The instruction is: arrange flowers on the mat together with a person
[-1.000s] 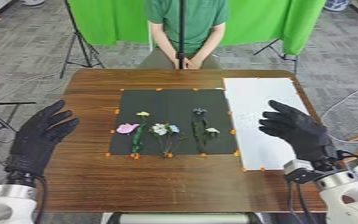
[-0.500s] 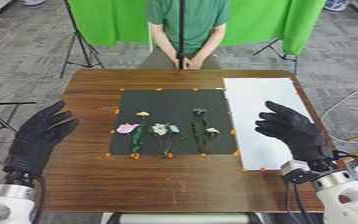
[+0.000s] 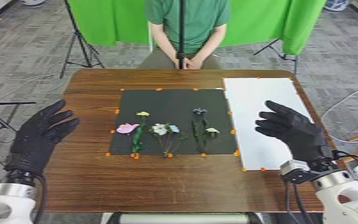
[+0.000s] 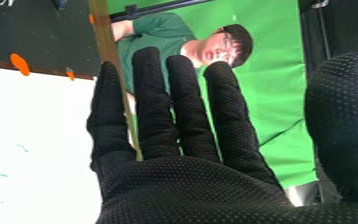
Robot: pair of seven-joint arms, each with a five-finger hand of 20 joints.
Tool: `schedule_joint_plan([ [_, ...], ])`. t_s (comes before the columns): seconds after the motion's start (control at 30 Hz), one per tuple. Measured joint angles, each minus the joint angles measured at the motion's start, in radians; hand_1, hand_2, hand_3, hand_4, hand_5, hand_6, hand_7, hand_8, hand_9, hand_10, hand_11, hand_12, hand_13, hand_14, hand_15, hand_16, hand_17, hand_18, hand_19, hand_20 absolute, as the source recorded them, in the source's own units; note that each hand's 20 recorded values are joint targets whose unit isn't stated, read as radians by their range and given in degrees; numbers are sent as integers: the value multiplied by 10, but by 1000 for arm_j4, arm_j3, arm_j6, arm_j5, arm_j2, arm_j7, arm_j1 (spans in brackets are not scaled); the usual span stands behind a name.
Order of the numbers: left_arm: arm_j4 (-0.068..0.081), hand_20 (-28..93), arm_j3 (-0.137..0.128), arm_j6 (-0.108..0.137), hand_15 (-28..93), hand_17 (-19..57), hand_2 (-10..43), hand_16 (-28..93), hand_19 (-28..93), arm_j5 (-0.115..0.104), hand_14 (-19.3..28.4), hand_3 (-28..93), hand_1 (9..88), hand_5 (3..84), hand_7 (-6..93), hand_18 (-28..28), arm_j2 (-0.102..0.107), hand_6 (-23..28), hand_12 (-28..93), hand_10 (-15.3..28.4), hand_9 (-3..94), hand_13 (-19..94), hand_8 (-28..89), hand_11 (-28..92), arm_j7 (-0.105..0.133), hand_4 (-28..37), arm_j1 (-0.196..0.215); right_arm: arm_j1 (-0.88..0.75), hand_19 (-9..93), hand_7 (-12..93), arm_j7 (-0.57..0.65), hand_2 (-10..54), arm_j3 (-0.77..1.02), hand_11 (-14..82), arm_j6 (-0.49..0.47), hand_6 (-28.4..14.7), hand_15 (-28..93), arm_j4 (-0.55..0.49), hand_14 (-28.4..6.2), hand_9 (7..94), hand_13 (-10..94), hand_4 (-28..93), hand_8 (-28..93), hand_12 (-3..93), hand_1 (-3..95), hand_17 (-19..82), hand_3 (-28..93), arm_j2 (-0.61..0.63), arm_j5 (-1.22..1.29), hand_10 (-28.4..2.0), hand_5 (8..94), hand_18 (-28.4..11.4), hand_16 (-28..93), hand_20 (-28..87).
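Flower arrangement, head view, 12 o'clock being the table's far edge. On the black rectangular mat [image 3: 167, 101], a yellow-topped flower with a green stem [image 3: 143, 114] lies toward 10 o'clock from the mat's centre, a pink-headed flower [image 3: 126, 128] near 9, and a white-petalled flower [image 3: 160, 129] near 7. A dark blue-grey flower with a long leafy stem [image 3: 199, 111] lies toward 2 o'clock, and a small cream flower [image 3: 213, 130] toward 4. The long stems run toward 6 o'clock. I judge the placing largely or wholly done: the blossoms form a spread row, all within the mat. What may be left is small adjustment, perhaps in the mat's 12 o'clock half; whether more flowers are due, I cannot tell.

Surroundings: orange tape marks [image 3: 159, 89] dot the mat's border. At the mat's 3 o'clock side lies a smooth white rectangular sheet [image 3: 255, 105], on the brown wooden table [image 3: 158, 185]. My right hand [image 4: 184, 180], black-gloved, is above the sheet, fingers extended, gripping nothing. My left hand [image 3: 35, 142], likewise gloved, is at 9 o'clock from the mat, relaxed, open and unladen.
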Motion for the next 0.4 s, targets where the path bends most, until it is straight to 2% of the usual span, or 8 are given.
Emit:
schedule_joint_plan([
  [0.23, 1, 87, 3, -5, 394, -37, 13, 2, 506, 1, 183, 696, 278, 379, 216, 230, -1, 30, 165, 145, 342, 310, -90, 290, -4, -249, -7, -7, 495, 141, -11, -33, 0, 135, 18, -37, 286, -2, -133, 431, 373, -242, -88, 245, 184, 114, 871, 2, 0, -151, 429, -213, 261, 282],
  [0.4, 1, 87, 0, -5, 394, -37, 14, 3, 505, 1, 183, 695, 279, 379, 214, 229, -4, 30, 165, 145, 341, 310, -89, 291, -3, -249, 3, -10, 487, 141, -18, -35, 2, 115, 21, -36, 262, -2, -133, 416, 359, -243, -89, 239, 185, 117, 874, 3, -1, -150, 421, -213, 257, 275],
])
